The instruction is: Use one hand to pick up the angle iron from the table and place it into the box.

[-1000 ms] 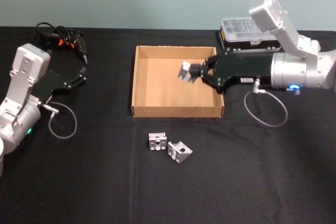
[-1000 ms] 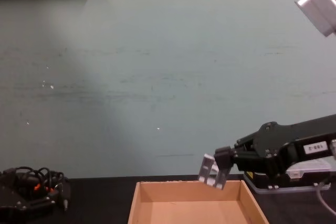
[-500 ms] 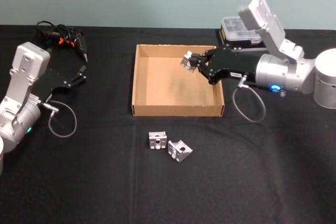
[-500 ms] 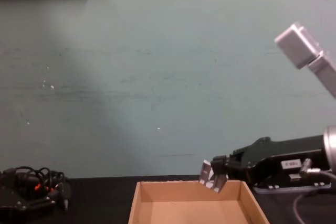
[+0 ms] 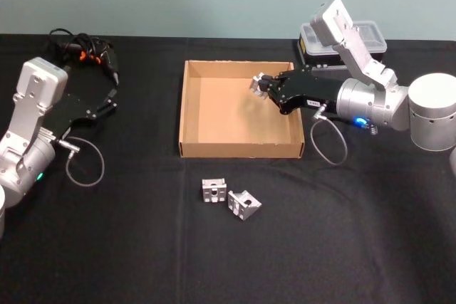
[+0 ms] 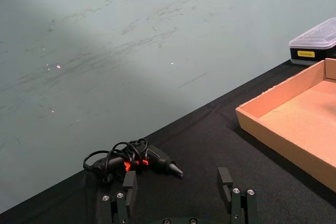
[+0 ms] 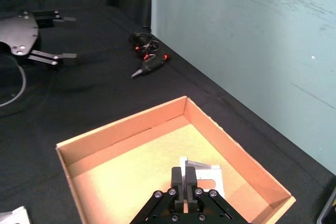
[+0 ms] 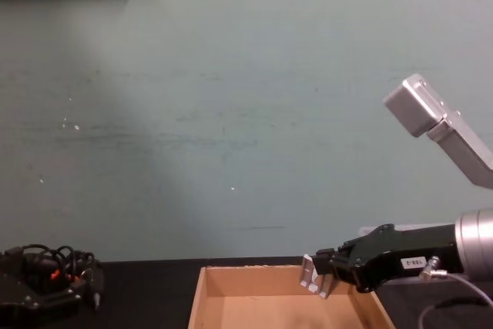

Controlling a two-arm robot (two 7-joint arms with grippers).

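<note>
Angle iron (image 5: pixel 256 81) clamped in near-closed right gripper (image 5: pixel 263 87), over far right corner of box (image 5: pixel 183 113); left gripper (image 5: pixel 109 99) open, parked

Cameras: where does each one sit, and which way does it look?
Head view: high, looking down at the table; left gripper parked open, right gripper reaching.
Chest view: low, looking across to the wall; right gripper shows.
Left wrist view: on the left arm, facing a corded tool; its fingers show.
Right wrist view: on the right arm, above the box; fingers grip the angle iron.
Head and chest both see that angle iron.
</note>
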